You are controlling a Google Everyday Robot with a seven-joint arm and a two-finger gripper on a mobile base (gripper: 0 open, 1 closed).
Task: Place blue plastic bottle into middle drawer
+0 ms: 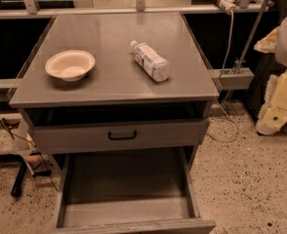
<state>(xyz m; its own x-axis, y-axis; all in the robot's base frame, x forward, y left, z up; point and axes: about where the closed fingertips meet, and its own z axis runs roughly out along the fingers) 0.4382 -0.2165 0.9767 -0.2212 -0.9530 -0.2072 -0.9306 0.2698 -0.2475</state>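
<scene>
The blue plastic bottle (pixel 150 61) lies on its side on the grey cabinet top (pixel 109 33), right of centre, with its white cap pointing to the back left. The middle drawer (pixel 129 211) is pulled far out below, and its flat grey floor is bare. My arm hangs at the right edge of the view. The gripper (pixel 270 121) is beside the cabinet, well to the right of the bottle and above the level of the top. It holds nothing that I can see.
A white bowl (pixel 70 64) sits on the left of the cabinet top. The grey drawer with the small black handle (pixel 122 135) is slightly open above the middle drawer. Cables and metal framing stand behind and to the right. The floor is speckled.
</scene>
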